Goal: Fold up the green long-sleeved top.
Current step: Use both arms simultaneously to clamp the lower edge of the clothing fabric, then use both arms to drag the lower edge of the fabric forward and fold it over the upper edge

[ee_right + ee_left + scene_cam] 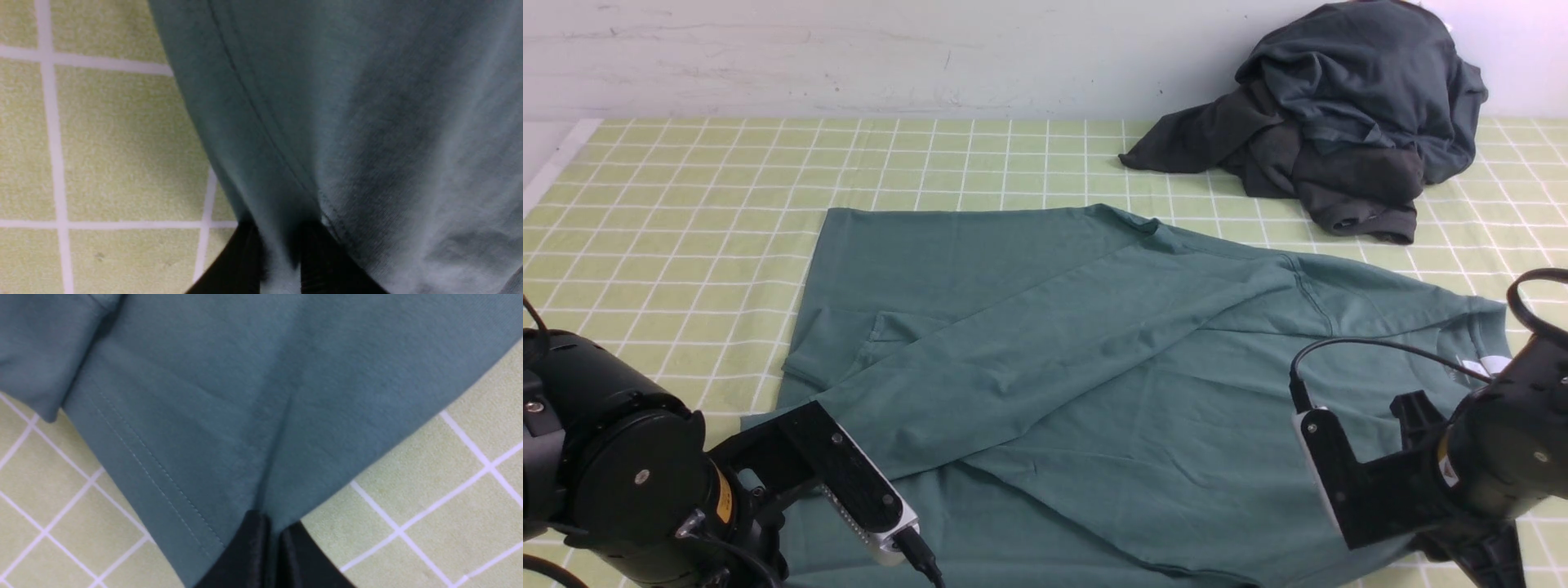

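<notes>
The green long-sleeved top (1094, 351) lies spread on the checked cloth, with one sleeve folded diagonally across the body. Its white neck label (1490, 365) shows at the right, beside my right arm (1486, 465). My left arm (629, 482) is at the top's near left corner. In the left wrist view, my left gripper (273, 535) is shut on the top's stitched hem corner (245, 396). In the right wrist view, my right gripper (282, 245) is closing on a fold of the top (367, 122) next to a seam. In the front view the left gripper's fingertips are out of the frame.
A heap of dark charcoal-grey garments (1339, 122) lies at the back right near the wall. The yellow-green checked tablecloth (686, 204) covers the table, and its left edge runs along the far left.
</notes>
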